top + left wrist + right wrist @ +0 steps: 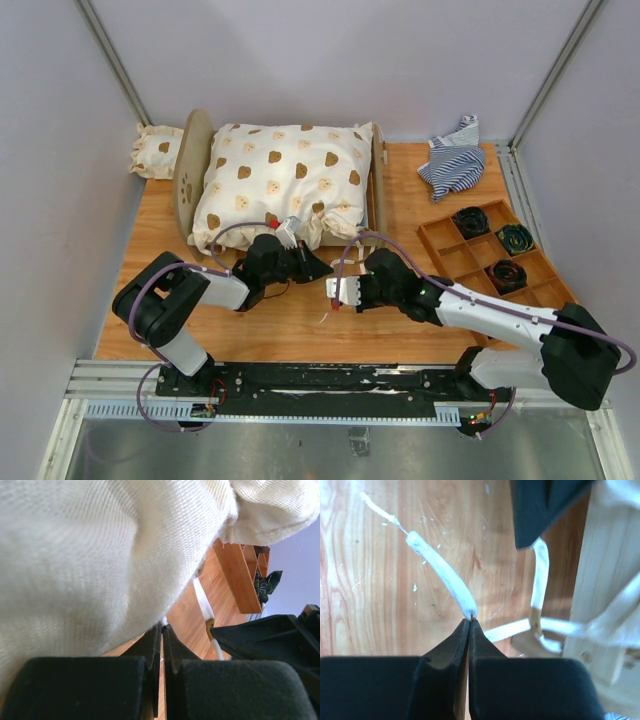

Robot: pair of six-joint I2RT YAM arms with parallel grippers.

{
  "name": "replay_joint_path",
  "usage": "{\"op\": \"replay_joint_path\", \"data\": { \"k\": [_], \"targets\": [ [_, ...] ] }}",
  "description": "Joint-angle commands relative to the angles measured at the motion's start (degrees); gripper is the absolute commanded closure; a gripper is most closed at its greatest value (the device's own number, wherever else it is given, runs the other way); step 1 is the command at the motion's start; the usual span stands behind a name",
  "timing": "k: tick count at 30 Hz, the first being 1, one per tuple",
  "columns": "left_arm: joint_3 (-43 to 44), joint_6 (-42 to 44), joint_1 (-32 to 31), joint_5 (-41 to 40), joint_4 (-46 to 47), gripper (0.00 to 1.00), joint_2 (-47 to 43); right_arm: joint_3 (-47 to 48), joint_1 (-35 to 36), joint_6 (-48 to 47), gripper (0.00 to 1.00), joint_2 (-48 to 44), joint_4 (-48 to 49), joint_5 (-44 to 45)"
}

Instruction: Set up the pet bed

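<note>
The pet bed (190,175) lies across the back of the table, its light-wood frame (600,580) at the right edge of the right wrist view. A large cream bear-print cushion (285,175) covers it and fills the left wrist view (90,555). At the bed's front edge my left gripper (325,268) is shut, with a small white bit of tie pinched at its tips (163,626). Just in front of it, my right gripper (332,297) is shut on the end of a thick white tie (442,572) that lies on the table. Another tie (202,600) runs between the two grippers.
A small bear-print cushion (155,150) sits behind the bed's left end board. A striped cloth (455,162) lies at the back right. A compartmented wooden tray (440,240) with dark rolled items stands on the right.
</note>
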Motion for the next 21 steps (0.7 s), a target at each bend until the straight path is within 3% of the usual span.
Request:
{"op": "replay_joint_path", "data": {
  "k": [1,5,12,21],
  "targets": [
    [-0.89,1.36,0.29,-0.28,1.65,1.0,0.2,-4.31,-1.03,25.58,1.0,-3.95,12.15,10.6],
    [-0.71,1.14,0.24,-0.27,1.64,1.0,0.23,-1.72,-1.05,33.06,1.0,-3.35,10.02,18.93],
    [-0.72,0.66,-0.08,-0.39,1.64,1.0,-0.1,5.1,-2.94,38.06,1.0,2.84,1.97,32.27],
    [-0.38,0.49,-0.99,-0.44,1.64,1.0,0.29,0.79,-2.97,45.66,1.0,2.41,4.59,39.98]
  ]
}}
